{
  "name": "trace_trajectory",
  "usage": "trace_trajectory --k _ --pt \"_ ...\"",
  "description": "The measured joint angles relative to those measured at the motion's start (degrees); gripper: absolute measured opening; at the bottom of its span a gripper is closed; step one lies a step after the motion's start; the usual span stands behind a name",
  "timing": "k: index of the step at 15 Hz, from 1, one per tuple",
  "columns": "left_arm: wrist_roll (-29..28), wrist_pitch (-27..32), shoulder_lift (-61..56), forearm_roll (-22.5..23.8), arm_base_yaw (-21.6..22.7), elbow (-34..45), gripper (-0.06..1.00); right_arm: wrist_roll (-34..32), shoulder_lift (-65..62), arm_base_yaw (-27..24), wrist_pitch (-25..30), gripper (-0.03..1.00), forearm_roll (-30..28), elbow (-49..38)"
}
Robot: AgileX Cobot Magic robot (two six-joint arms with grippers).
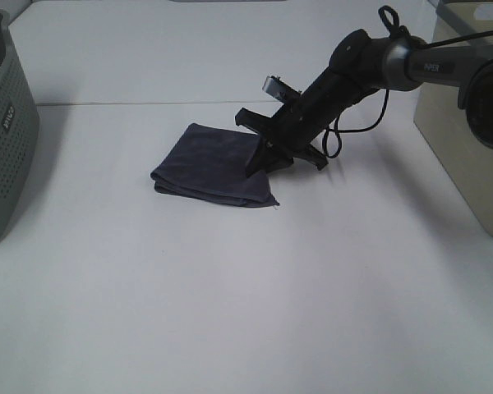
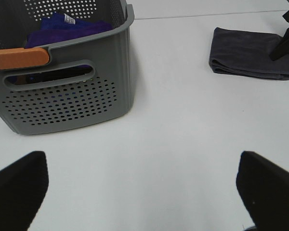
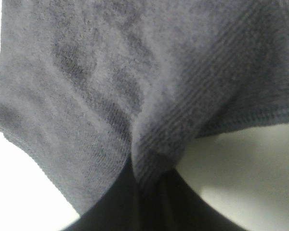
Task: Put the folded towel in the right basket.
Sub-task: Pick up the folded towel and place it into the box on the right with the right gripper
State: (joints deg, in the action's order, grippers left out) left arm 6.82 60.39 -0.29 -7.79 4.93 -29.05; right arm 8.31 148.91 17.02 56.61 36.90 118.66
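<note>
High view: the dark grey folded terry towel (image 1: 214, 164) lies flat on the smooth white table (image 1: 230, 312), and the black right gripper (image 1: 263, 160) meets its right edge. The beige smooth-walled basket (image 1: 468, 139) stands well right of the towel, with open table between.

Left wrist view: the left gripper (image 2: 143, 190) holds its rounded black fingers wide apart, far from the towel (image 2: 250, 50); a grey perforated plastic basket (image 2: 77, 96) stands apart from the towel.

Right wrist view: the right gripper (image 3: 147, 192) is clamped on a fold of the soft, looped towel (image 3: 135, 72).
</note>
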Motion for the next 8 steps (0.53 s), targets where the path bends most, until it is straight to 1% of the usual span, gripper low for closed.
trace_trajectory --k 1,3,6,7,8 --pt "0.00 0.00 0.00 0.00 0.00 0.00 0.99 0.29 -1.38 0.00 0.57 0.04 -2.23 -0.52" --pt "0.00 0.00 0.00 0.00 0.00 0.00 0.99 1.32 -5.67 -1.72 1.38 0.04 -3.55 -1.15" --pt "0.00 0.00 0.00 0.00 0.00 0.00 0.99 3.27 -17.13 -7.56 3.84 0.04 -2.92 -0.34" --pt "0.00 0.00 0.00 0.00 0.00 0.00 0.99 3.55 -18.56 -8.54 4.53 0.04 -2.92 0.11" --pt "0.00 0.00 0.00 0.00 0.00 0.00 0.99 4.47 -22.29 -10.89 5.67 0.04 -2.92 1.43"
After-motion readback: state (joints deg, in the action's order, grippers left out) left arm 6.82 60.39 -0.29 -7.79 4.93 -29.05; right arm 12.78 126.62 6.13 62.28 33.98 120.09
